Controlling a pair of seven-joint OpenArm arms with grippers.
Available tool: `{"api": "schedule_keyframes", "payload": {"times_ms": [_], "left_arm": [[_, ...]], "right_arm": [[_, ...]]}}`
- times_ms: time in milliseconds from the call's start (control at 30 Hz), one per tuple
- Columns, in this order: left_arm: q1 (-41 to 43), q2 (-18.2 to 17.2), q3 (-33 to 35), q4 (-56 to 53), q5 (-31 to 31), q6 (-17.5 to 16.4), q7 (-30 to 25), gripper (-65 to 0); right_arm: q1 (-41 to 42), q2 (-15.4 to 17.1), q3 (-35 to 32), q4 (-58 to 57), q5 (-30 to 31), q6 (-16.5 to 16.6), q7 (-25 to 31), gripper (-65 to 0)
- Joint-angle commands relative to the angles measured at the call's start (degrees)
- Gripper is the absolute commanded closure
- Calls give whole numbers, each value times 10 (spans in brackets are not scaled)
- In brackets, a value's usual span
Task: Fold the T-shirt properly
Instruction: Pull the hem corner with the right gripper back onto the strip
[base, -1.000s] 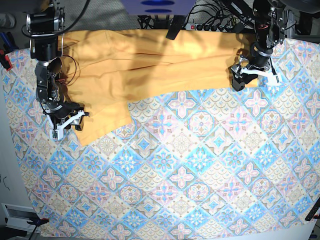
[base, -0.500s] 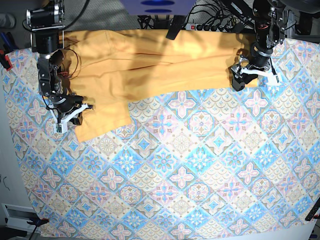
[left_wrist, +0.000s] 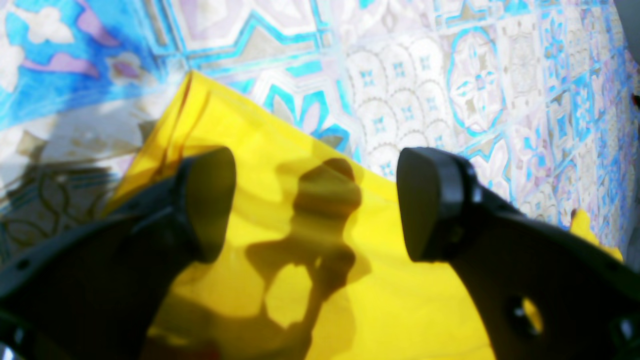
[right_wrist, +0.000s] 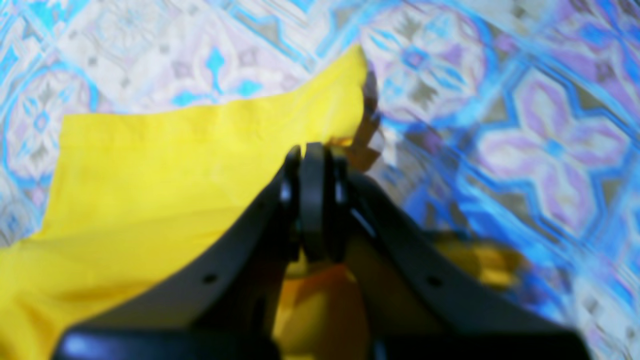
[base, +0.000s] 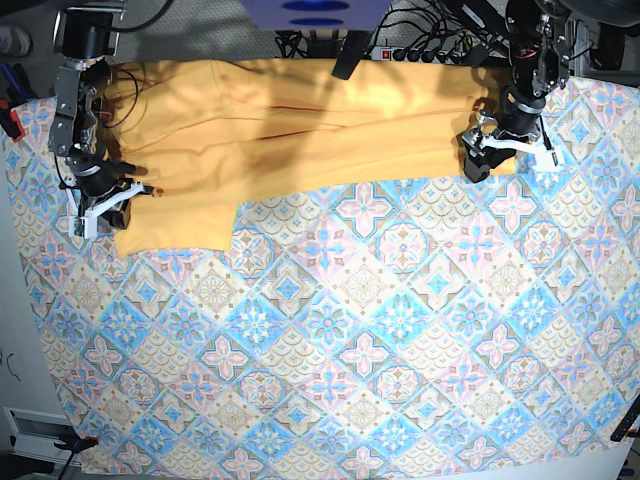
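Nearest, only bare tile-patterned cloth (base: 340, 350) across the table, blue and pink. Farther back, at the left of the base view, right gripper (base: 100, 205) with jaws pressed together, pinching the T-shirt (base: 300, 130) at the edge of its lower flap; fingertips (right_wrist: 314, 200) closed on yellow fabric in the wrist view. At the far right, left gripper (base: 508, 150) spread wide, poised over the shirt's end corner, fingers (left_wrist: 430, 200) apart, nothing between them. Farthest, yellow-orange shirt stretched along the table's back edge, lying on the patterned cloth, spanning from one gripper to the other.
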Motion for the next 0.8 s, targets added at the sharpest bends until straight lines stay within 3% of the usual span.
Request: {"api": "schedule_keyframes", "payload": {"times_ms": [0,333,767], "left_arm": [[3,-5,-1,1,3,9,10,-498],[3,-6,-2,0,3,8,10,-498],[2,-6,-2,-24,3,7,8,-498]], "right_arm": [[-5,9,9,24,5,2,16,-2],[-118,8,52,133,6,2,16,-2],[-192,9,72,172,6,2,16,-2]]}}
